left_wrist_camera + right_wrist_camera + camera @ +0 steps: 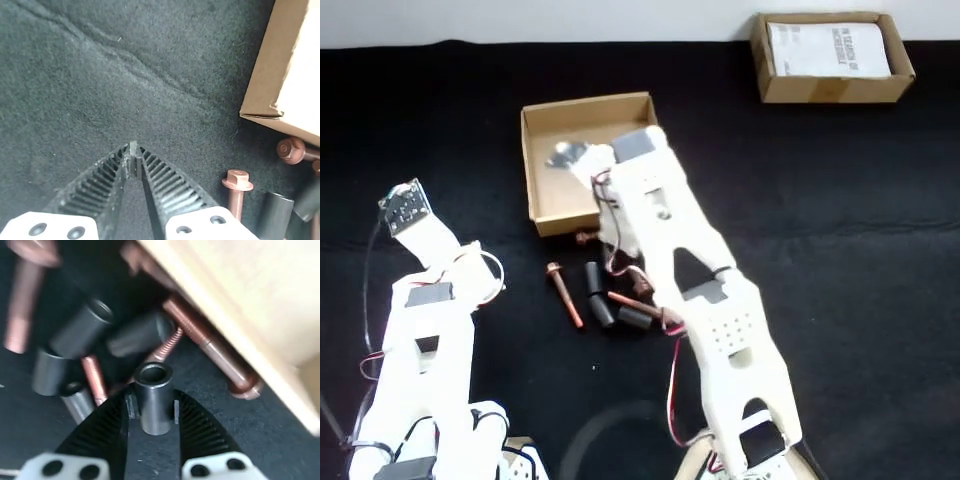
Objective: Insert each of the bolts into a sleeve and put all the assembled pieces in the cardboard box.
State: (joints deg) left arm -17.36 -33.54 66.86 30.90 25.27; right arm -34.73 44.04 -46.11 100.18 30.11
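My right gripper pinched a sleeve.
My left gripper sat pressed together above the black cloth, near the cardboard box; loose bolts lay beside.

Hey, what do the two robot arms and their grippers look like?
The left arm and right arm are boxy white plastic shells with dark motor blocks at the joints. Thin red and black wires loop beside them. The left gripper and right gripper have black, ridged, tapering fingers on white mounts.
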